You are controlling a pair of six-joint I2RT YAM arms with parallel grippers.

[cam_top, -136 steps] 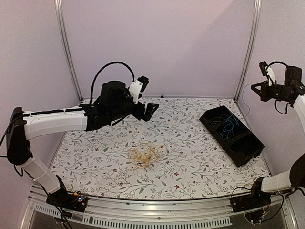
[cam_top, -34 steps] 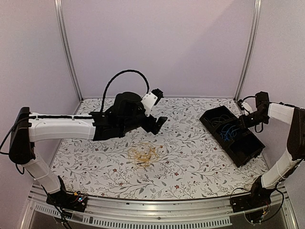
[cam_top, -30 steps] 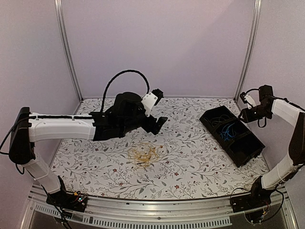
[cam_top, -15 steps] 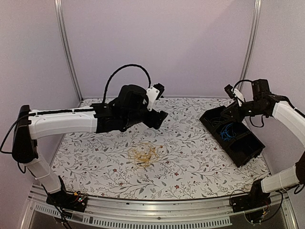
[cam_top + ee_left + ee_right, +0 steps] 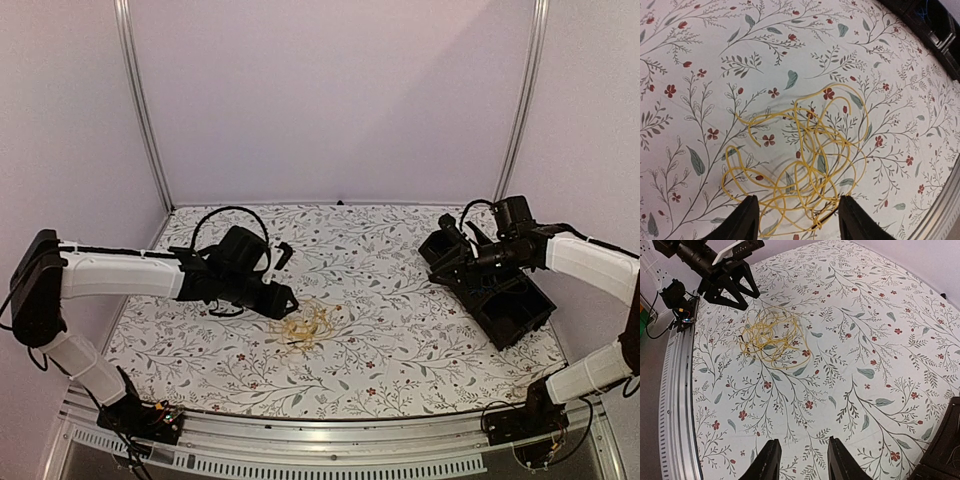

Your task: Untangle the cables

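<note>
The yellow cables (image 5: 306, 324) lie as one loose tangle on the flowered table, also seen in the left wrist view (image 5: 805, 160) and the right wrist view (image 5: 772, 337). My left gripper (image 5: 287, 301) hangs low at the tangle's left edge. Its jaws (image 5: 800, 226) are open, and the two fingertips (image 5: 748, 220) straddle the nearest loops without pinching them. My right gripper (image 5: 446, 252) hovers at the left end of the black bin (image 5: 520, 310). It is open (image 5: 802, 462) over bare tablecloth, far from the tangle. A bit of blue cable (image 5: 923, 12) shows inside the bin.
The black divided bin stands at the right of the table, its corner in the right wrist view (image 5: 946, 450). Metal frame posts (image 5: 140, 110) rise at the back corners. A metal rail (image 5: 300, 455) runs along the table's near edge.
My left arm has dropped from high above the table down to the tangle's left edge, and its jaws have narrowed. The right arm has swung left and down over the bin's left end.
</note>
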